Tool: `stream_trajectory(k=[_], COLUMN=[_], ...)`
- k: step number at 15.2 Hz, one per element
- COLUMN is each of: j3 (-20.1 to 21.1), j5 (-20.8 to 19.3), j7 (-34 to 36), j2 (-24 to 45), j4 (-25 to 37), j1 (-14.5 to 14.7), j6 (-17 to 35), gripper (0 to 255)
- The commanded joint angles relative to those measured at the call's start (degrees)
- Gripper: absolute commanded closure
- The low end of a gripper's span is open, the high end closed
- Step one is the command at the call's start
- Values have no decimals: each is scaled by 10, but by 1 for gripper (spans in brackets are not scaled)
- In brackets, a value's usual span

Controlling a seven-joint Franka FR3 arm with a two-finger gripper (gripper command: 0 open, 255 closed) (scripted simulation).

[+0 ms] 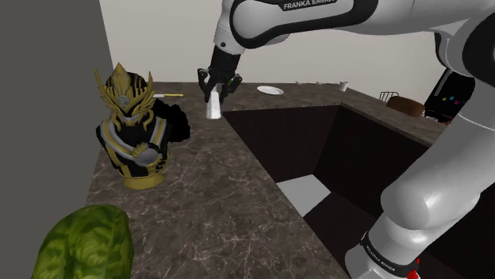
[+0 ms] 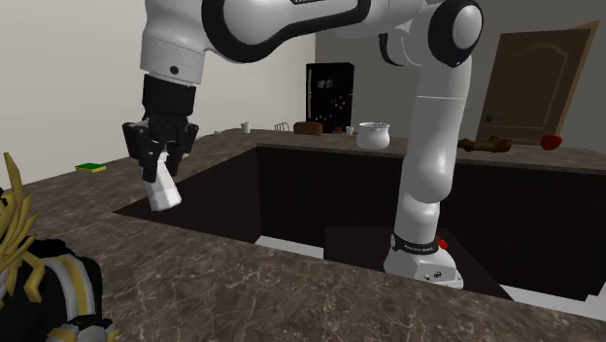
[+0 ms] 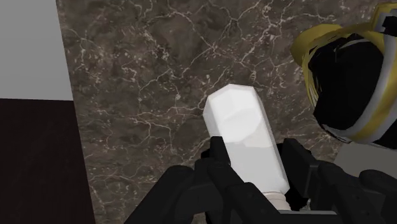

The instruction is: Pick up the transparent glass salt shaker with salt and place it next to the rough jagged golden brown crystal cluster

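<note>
Dark marbled counter [image 1: 214, 182], black-and-gold bust [image 1: 135, 131], plate [image 1: 270, 90]

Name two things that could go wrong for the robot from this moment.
The salt shaker hangs tilted in the gripper, clasped near one end, so it may slip. It hangs close to the edge of the counter; a drop could send it into the dark recess. A sweep could hit the black-and-gold bust.
</note>
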Motion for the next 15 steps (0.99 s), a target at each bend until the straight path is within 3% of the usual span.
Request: stream_trajectory(k=[1,7,12,15], j3=[5,-12,-48,-48], j5=[-40,-151,-220,-217], j7=[15,42,25,29], j2=[53,222,383,374], j4=[48,241,486,447], j1=[1,53,140,129], j6=[-8,-69,-161,-132], gripper=[255,255,255,255])
